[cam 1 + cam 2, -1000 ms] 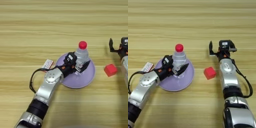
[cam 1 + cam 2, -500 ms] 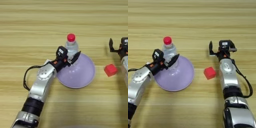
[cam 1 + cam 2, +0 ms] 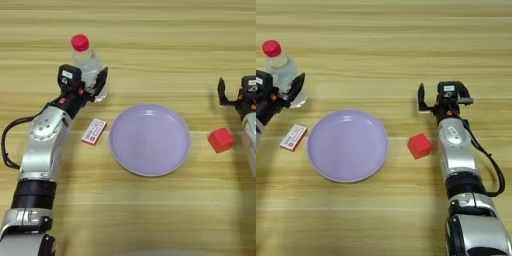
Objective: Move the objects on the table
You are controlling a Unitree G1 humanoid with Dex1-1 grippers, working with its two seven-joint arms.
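Left claw (image 3: 91, 85) is clamped around the bottle (image 3: 86, 64), upright above the tabletop (image 3: 150, 30) beyond the plate (image 3: 150, 140). Right claw (image 3: 438, 97) idles open near the untouched cube (image 3: 420, 146).

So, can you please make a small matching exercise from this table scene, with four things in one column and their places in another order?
Things:
1. bottle
2. red cube
3. plate
4. small card

Places:
A. lying flat just left of the plate
B. in the middle of the table, with nothing on it
C. between the fingers of the left gripper, at the far left
D. between the plate and the right arm, near the right gripper

Pairs: 1-C, 2-D, 3-B, 4-A
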